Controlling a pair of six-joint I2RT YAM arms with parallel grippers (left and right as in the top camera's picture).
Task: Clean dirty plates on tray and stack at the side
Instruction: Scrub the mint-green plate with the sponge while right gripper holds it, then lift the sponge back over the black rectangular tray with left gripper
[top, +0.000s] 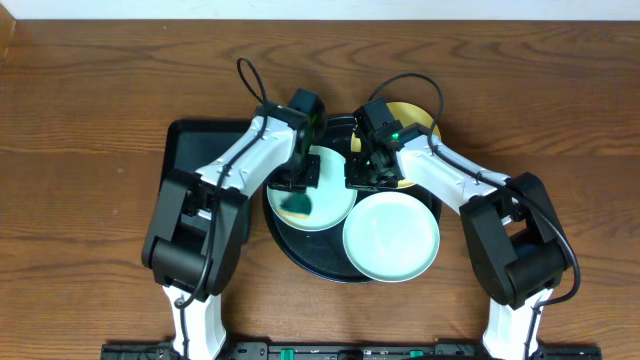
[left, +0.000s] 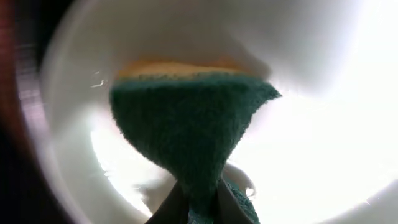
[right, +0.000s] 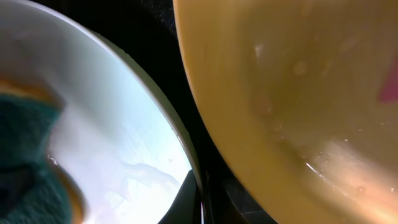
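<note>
Most of the yellow plate (top: 418, 113) hides under the right arm (top: 450, 175); the right tool (top: 362, 178) is shut. The left tool (left: 202, 213) pinches the sponge (left: 186, 130) (blurred). The bench (top: 90, 100) is brown wood.

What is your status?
Left gripper shut on sponge, on left mint plate. Right gripper at its rim, shut. Front mint plate, yellow plate also on tray; nothing stacked aside.

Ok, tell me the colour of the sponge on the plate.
Dark green sponge with a yellow backing layer; the left wrist view shows it best.
</note>
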